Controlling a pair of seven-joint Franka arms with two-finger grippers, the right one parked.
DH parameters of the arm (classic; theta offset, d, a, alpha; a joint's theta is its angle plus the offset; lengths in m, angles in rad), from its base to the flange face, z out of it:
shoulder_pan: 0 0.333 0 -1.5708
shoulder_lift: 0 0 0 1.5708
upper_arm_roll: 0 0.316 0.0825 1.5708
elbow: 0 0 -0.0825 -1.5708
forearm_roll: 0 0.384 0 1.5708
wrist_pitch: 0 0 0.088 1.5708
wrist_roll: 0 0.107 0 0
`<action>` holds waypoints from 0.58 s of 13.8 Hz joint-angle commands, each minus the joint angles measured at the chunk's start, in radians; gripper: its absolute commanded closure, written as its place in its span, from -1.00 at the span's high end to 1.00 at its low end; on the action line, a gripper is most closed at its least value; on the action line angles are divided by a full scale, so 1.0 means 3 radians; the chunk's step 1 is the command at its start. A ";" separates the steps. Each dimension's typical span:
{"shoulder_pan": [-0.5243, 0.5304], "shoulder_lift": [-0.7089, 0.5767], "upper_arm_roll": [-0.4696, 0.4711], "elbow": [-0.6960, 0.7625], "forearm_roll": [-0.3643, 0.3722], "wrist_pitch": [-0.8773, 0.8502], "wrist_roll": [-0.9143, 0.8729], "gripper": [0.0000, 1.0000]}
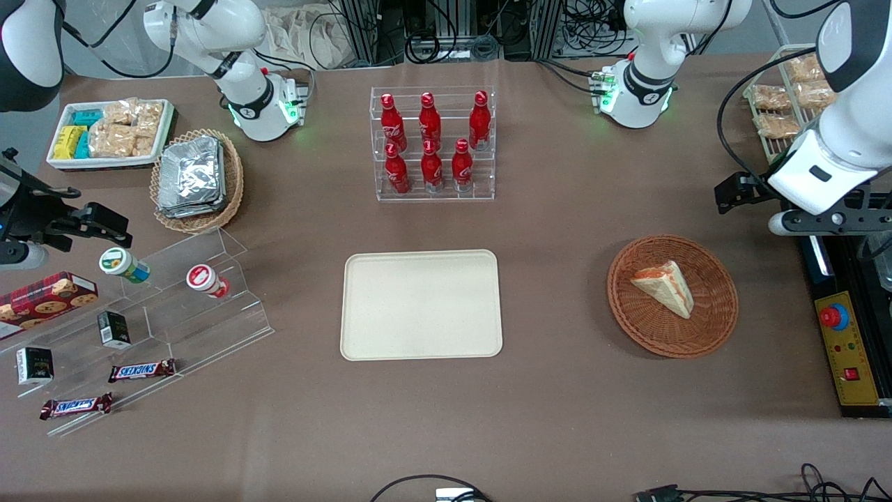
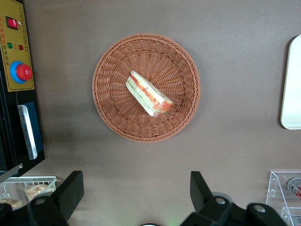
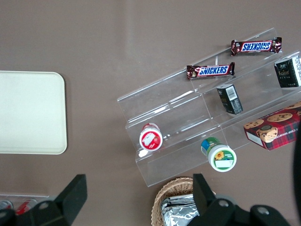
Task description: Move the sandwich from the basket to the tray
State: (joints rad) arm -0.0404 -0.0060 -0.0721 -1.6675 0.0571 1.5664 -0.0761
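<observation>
From the front, the working arm's hand (image 1: 749, 192) hangs above the bench (image 1: 557, 418) near its edge at the working arm's end, higher than the basket (image 1: 672, 295) and a little farther from the camera than it; from here I cannot tell how its fingers stand. One sandwich (image 1: 665, 286) lies in that basket, pale bread face up. The single tray (image 1: 421, 305) sits well apart from the hand, toward the parked arm's end, with bare brown bench between tray and basket and more open bench nearer the camera. A clear rack (image 1: 433, 143) holds six red bottles (image 1: 431, 166), farther from the camera than the tray.

From the left wrist, two dark fingers (image 2: 70, 190) stand wide apart with nothing between them, poised over bare bench just beside the basket (image 2: 146, 87) rim. The sandwich (image 2: 148, 94) lies near the basket's middle, filling edge showing. A rounded edge of the tray (image 2: 292, 84) shows, clear of the basket.

From the right wrist, a clear stepped shelf (image 3: 188, 117) carries two Snickers bars (image 3: 210, 70), two small dark boxes (image 3: 229, 99) and two round tubs (image 3: 151, 137).
</observation>
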 commanded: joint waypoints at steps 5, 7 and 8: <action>0.0027 -0.0011 -0.0010 0.0011 -0.0042 -0.0026 -0.0023 1.00; 0.0027 -0.0011 -0.0005 0.0011 -0.0057 -0.0006 -0.0023 1.00; 0.0027 -0.0006 -0.0005 0.0005 -0.0058 0.0009 -0.0028 1.00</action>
State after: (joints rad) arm -0.0393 -0.0059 -0.0711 -1.6678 0.0551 1.5670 -0.0775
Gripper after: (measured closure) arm 0.000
